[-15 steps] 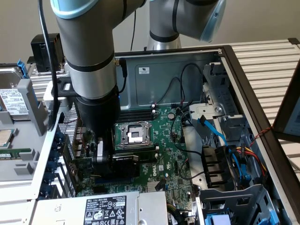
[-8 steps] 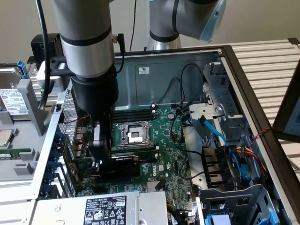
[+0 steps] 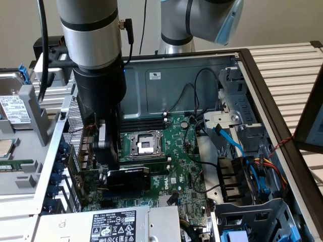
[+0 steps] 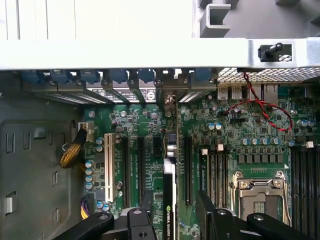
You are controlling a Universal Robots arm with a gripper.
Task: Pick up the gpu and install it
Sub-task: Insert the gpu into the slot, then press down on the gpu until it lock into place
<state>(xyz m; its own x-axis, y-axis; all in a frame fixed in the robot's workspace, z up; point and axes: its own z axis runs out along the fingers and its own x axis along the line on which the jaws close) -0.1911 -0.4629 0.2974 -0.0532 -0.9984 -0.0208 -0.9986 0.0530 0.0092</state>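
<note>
**Card standing on edge at the board's slots**

Closest in the wrist view, the gripper [image 4: 170, 220] has its two black fingers [image 4: 141, 220] set on either side of the gpu [image 4: 169, 200], which stands on edge between them with its narrow top face showing a green logo. The fingers look open, with a gap on each side of the card, so the claw is not gripping it. In the exterior view the gripper [image 3: 108, 151] reaches down inside the open computer case [image 3: 262, 91], and the gpu [image 3: 128, 179] sits just below it as a short black block low over the motherboard [image 3: 176, 151], near the case's perforated back wall [image 3: 70, 126].

As a judgement, the card is light and stiff but delicate: the plastic cover takes a squeeze well, while the green board underneath, its small parts and its gold contact edge should not be pinched or scraped. The flat sides of the cover, near the middle of its length, are the sound place to hold it, and that is about where the fingers sit. The smooth plastic could slip or tilt if pushed down unevenly.

Beyond the fingers lie the long black slots [image 4: 187, 170] and one white slot [image 4: 108, 167]. Whether the card's lower edge has already entered a slot I cannot tell. Farther on are the blue clips [image 4: 90, 76] along the back wall, a red wire [image 4: 265, 107], and to one side the empty processor socket [image 4: 260, 192].
</note>
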